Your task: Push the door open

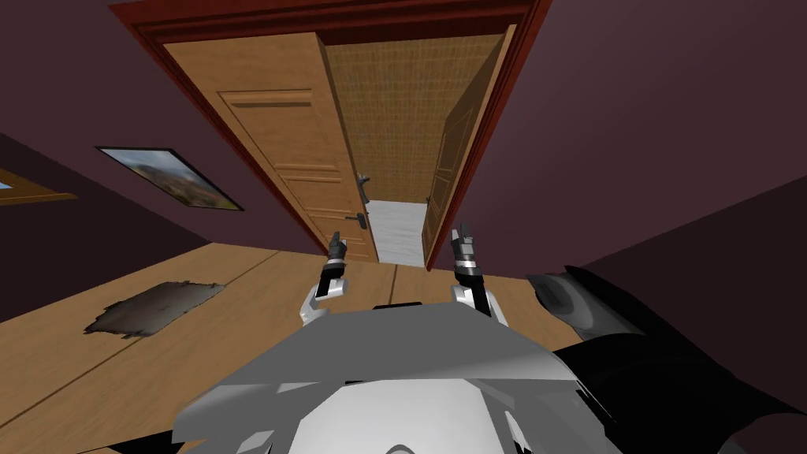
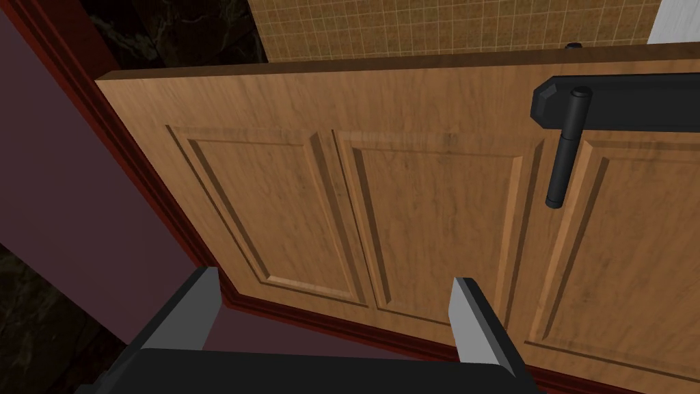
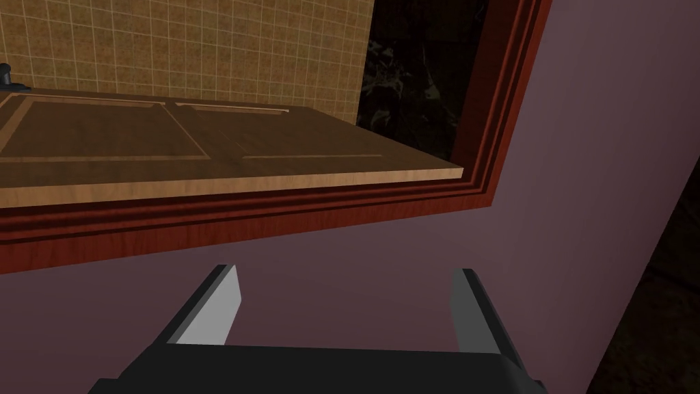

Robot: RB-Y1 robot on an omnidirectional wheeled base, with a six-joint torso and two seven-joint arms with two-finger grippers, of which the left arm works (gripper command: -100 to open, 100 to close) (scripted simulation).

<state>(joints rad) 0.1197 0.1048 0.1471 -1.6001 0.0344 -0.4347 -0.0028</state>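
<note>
A double wooden door sits in a dark red frame (image 1: 489, 134). Its left leaf (image 1: 291, 158) is panelled, carries a black lever handle (image 1: 362, 220) and stands nearly in line with the frame. The right leaf (image 1: 453, 169) is swung away into the room beyond. Between them show a tan tiled wall and a pale floor (image 1: 398, 228). My left gripper (image 1: 336, 240) is open, a short way off the left leaf (image 2: 410, 191), beside its handle (image 2: 564, 147). My right gripper (image 1: 463, 234) is open, facing the purple wall (image 3: 410, 260) and frame (image 3: 273, 212) beside the right leaf (image 3: 205, 150).
A framed picture (image 1: 169, 177) hangs on the dark wall to the left. A dark ragged patch (image 1: 154, 307) lies on the wooden floor at left. A dark bulky object (image 1: 599, 307) stands close at my right side.
</note>
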